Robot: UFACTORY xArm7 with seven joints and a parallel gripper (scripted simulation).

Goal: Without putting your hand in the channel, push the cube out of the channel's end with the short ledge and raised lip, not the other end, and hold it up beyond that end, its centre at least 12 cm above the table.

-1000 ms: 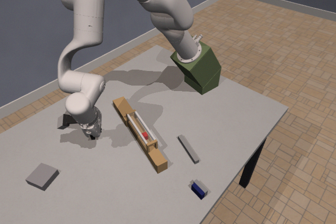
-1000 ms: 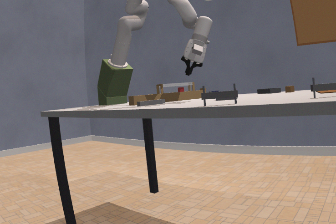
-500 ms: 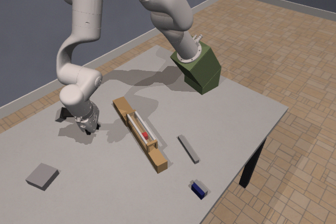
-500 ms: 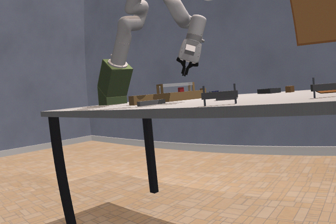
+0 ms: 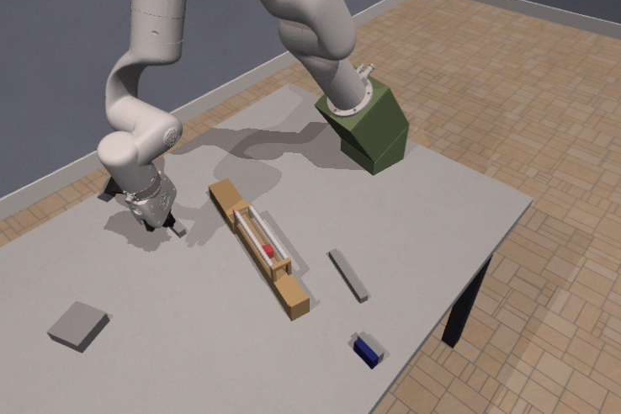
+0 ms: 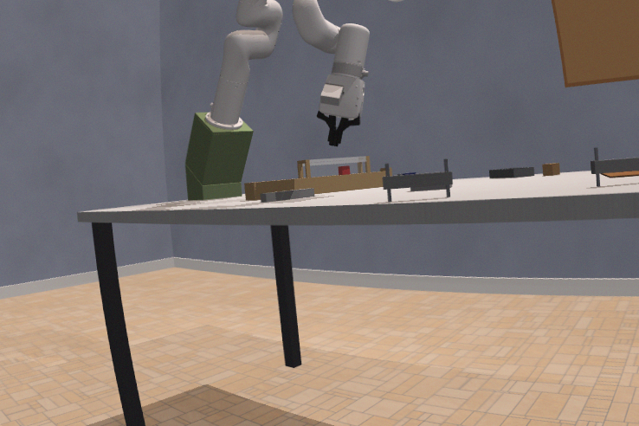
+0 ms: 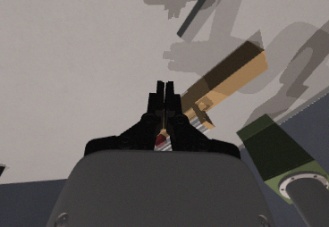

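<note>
Cube [image 5: 268, 250]: top view places this red piece inside the wooden channel [image 5: 258, 241], between its pale rails, toward the end nearer the blue block [image 5: 366, 352]. A grey bar [image 5: 348, 275] lies beside the channel. The gripper [image 5: 161, 225] is well apart from the channel, over the table [image 5: 200, 349].

Exterior view: gripper [image 6: 335, 140] hangs above the table, fingers together, empty.

Wrist view: fingers pressed shut; channel [image 7: 232, 76] beyond them.
</note>
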